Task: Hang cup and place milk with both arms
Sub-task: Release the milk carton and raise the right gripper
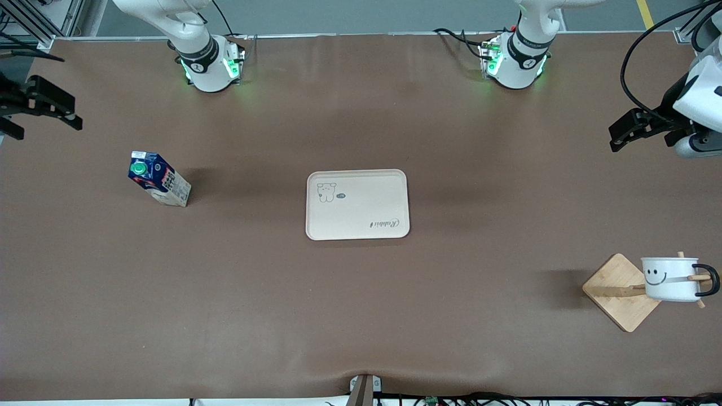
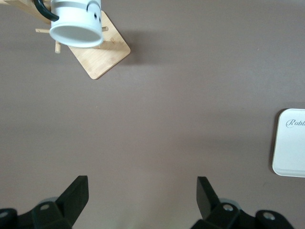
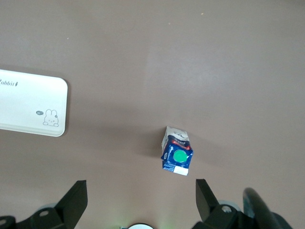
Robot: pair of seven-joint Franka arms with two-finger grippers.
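1. Brown desk (image 1: 361,316) carries everything; both arm bases stand along its edge farthest from the front camera.
2. Left arm (image 1: 696,107) is raised at its own end of the desk; left end effector (image 1: 623,132) hangs over bare desk, fingers (image 2: 76,193) spread wide, holding nothing.
3. Right arm (image 1: 186,34) reaches out to its own end of the desk; right end effector (image 1: 53,107) hangs over the desk edge there, fingers (image 3: 76,195) spread wide, holding nothing.
4. Cream tray (image 1: 357,204) with a rabbit print lies flat mid-desk, between the two ends, nothing on it.
5. Wooden rack (image 1: 620,290) with a square base stands at the left arm's end, near the front camera.
6. Milk (image 1: 158,177) stands upright on the desk toward the right arm's end, green cap up, well apart from the tray. It sits nearer the front camera than the spot under the right end effector, not touched by it.
7. Cup (image 1: 671,279) hangs on the rack's peg by its black handle, smiley face toward the tray. It is well apart from the left end effector, nearer the front camera.
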